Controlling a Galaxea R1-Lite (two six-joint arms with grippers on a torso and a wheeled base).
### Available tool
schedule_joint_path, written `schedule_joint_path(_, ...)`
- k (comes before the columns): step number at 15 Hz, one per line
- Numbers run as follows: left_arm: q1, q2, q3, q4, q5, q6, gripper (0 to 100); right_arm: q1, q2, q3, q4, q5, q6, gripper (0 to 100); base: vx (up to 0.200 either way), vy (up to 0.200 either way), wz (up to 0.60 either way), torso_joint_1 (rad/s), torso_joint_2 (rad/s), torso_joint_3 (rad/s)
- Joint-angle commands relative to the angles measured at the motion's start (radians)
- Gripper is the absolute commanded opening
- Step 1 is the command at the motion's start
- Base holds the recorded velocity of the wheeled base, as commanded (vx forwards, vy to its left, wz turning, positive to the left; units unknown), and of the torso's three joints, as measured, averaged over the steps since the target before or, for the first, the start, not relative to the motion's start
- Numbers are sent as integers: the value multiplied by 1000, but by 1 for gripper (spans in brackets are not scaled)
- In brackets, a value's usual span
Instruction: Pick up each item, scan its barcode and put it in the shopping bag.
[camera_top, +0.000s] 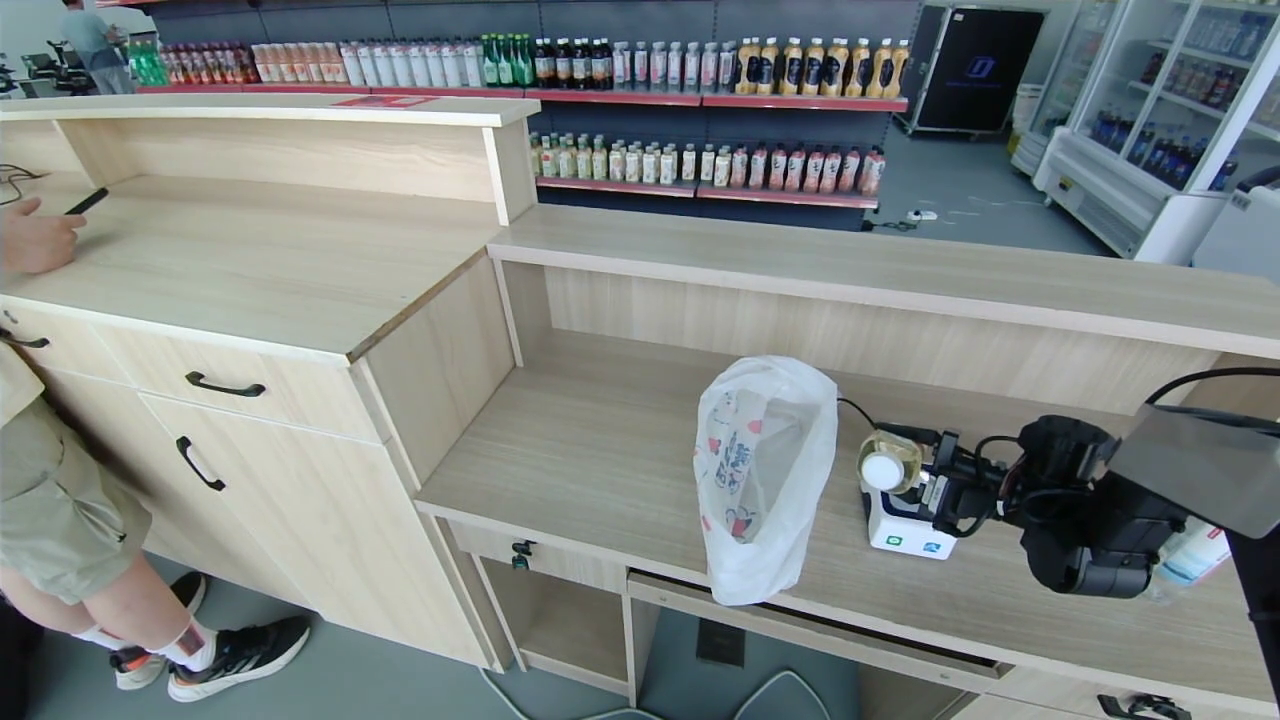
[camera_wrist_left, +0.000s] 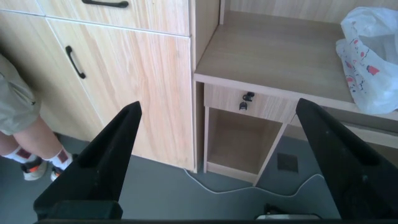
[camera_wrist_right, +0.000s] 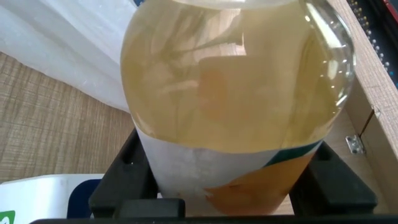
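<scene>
My right gripper (camera_top: 912, 470) is shut on a clear bottle (camera_top: 888, 465) of pale yellow drink with a white cap, held lying on its side just above the white barcode scanner (camera_top: 903, 523) on the lower counter. In the right wrist view the bottle (camera_wrist_right: 236, 106) sits between my dark fingers (camera_wrist_right: 121, 180), with its white and orange label toward the camera. The white plastic shopping bag (camera_top: 762, 470) stands open just left of the scanner, also seen as the bag (camera_wrist_left: 370, 56) in the left wrist view. My left gripper (camera_wrist_left: 217, 155) hangs open over the floor beside the counter, holding nothing.
The lower wooden counter (camera_top: 600, 450) has a back wall and upper ledge behind it. A taller counter (camera_top: 250, 260) with drawers stands left; a person's hand (camera_top: 35, 240) rests on it. Another bottle (camera_top: 1190, 555) lies behind my right arm. Drink shelves line the back.
</scene>
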Motion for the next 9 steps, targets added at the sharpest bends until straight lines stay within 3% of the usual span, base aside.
schedule_joint_path(1,0,0,0,0,0,0,100,0,-5,-1,2,0,6,0,0,0,0,0,0,0)
schedule_joint_path(6,0,0,0,0,0,0,100,-18,-102,2,22,0,125,0,0,0,0,0,0,0)
schedule_joint_path(9,0,0,0,0,0,0,100,-61,-380,138,107,0,426,0,0,0,0,0,0,0)
